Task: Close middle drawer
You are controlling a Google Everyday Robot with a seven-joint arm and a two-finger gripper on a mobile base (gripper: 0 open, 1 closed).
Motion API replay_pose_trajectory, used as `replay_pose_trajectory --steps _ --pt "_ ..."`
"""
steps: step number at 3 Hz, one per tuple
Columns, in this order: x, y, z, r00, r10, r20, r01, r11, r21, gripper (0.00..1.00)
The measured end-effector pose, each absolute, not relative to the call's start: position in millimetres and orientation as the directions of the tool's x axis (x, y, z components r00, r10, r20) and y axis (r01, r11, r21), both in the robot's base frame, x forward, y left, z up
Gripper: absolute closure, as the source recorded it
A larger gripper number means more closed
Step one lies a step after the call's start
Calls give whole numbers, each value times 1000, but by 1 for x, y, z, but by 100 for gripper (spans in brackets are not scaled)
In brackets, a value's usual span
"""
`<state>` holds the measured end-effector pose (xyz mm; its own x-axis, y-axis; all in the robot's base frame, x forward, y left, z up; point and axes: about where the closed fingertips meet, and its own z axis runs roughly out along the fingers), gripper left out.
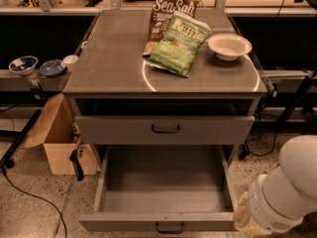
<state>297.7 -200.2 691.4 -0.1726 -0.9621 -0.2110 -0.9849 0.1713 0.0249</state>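
The middle drawer (163, 182) is pulled far out of the grey cabinet, and its plain grey box is empty. Its flat front (124, 222) with a small dark handle (170, 227) lies at the bottom edge of the view. Above it, the taller top drawer front (114, 129) is nearly flush, with a dark gap over it. The lowest drawer is hidden under the open one. My arm's white rounded body (290, 192) shows, at the lower right beside the open drawer's right front corner. My gripper's pale fingers show beside that corner.
On the cabinet top (109, 58) lie a green chip bag (181, 43), a brown Sea Salt bag (166, 14) and a white bowl (229, 45). A cardboard box (59, 143) stands left of the cabinet. Small bowls (34, 66) sit on a left shelf. Cables cross the floor.
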Motion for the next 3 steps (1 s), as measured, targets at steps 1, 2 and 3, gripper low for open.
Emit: replay_pose_trajectory --steps 1,2,3 --pt "283 -193 669 -180 -960 -217 -983 170 62 100" --pt "269 -181 649 -175 -965 -193 -983 160 95 100" --pt "269 -181 649 -175 -965 -193 -983 160 95 100"
